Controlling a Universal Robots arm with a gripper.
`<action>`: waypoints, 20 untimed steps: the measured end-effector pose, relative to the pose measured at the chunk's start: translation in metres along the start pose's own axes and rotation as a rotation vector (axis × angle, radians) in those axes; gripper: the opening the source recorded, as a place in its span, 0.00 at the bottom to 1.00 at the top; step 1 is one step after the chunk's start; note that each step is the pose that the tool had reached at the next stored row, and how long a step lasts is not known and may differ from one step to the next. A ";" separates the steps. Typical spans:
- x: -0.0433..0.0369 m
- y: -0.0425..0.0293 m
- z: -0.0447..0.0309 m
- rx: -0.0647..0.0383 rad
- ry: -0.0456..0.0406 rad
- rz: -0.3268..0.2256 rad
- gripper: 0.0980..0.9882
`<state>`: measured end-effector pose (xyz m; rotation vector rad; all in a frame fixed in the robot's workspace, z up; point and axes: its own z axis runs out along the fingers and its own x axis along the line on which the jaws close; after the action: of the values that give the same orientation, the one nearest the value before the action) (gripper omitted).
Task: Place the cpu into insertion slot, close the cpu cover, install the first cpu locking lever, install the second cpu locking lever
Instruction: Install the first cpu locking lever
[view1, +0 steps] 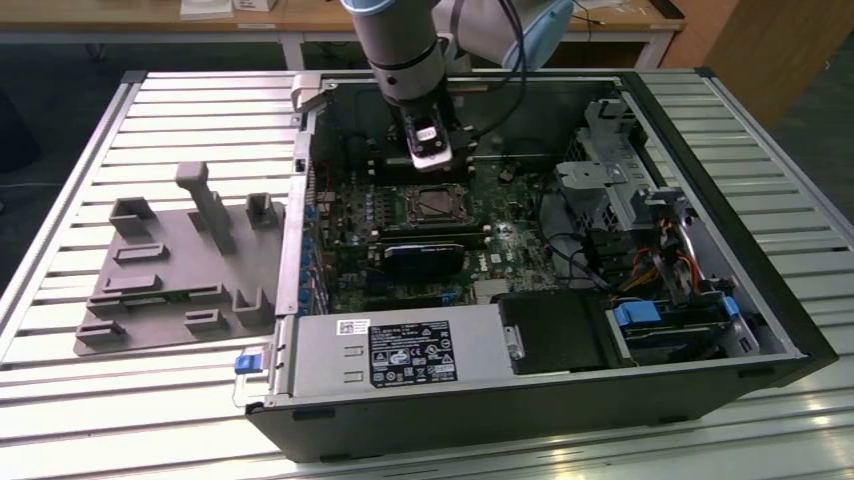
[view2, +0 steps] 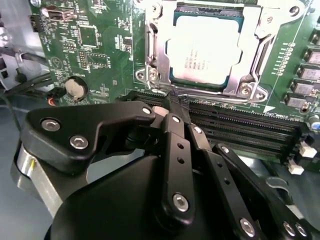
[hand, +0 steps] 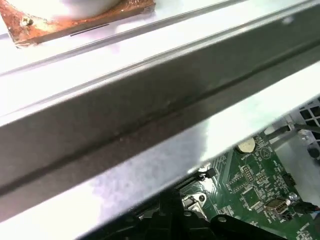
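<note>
Inspector: Location of the cpu (view2: 205, 47)?

Operator: Seated flat in the insertion slot (view2: 210, 7), silvery top up. The cpu cover (view2: 157, 37) lies down around it, and the chip shows through the cut-out. Whether either locking lever is latched I cannot tell.

Inspector: State of your gripper (view2: 176, 106)?

Operator: Fingers (view2: 175, 150) pressed together at the tips. Whether a lever wire is caught between them I cannot tell. The tips meet right at the socket's near edge, above the black memory slots (view2: 245, 127).

Inspector: Bearing from tips to chip?

Operator: In the second wrist view the chip is straight ahead of my fingertips and just beside them, and the cover's nearer rail runs crosswise to my fingers. In the exterior view my gripper (view1: 430, 155) hangs just beyond the insertion slot (view1: 434, 205), on the side away from the camera. A black block (view1: 420, 255) sits on the slot's nearer side.

Inspector: Arm pose?

Operator: Forearm near upright, reaching down from above into the open computer case (view1: 534, 400), wrist low over the green motherboard (view2: 90, 40). My judgement — the chip and cover steps are done, and the work now stands at the levers.
</note>
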<state>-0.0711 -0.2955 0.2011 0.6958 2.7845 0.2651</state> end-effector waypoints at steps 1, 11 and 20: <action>-0.0003 0.0004 -0.0015 0.000 -0.0001 0.000 0.00; -0.0020 0.0023 -0.0090 -0.001 -0.0005 0.000 0.00; -0.0067 0.0035 -0.0073 0.057 0.0492 0.000 0.00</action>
<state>-0.0660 -0.2964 0.2102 0.7124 2.8486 0.2067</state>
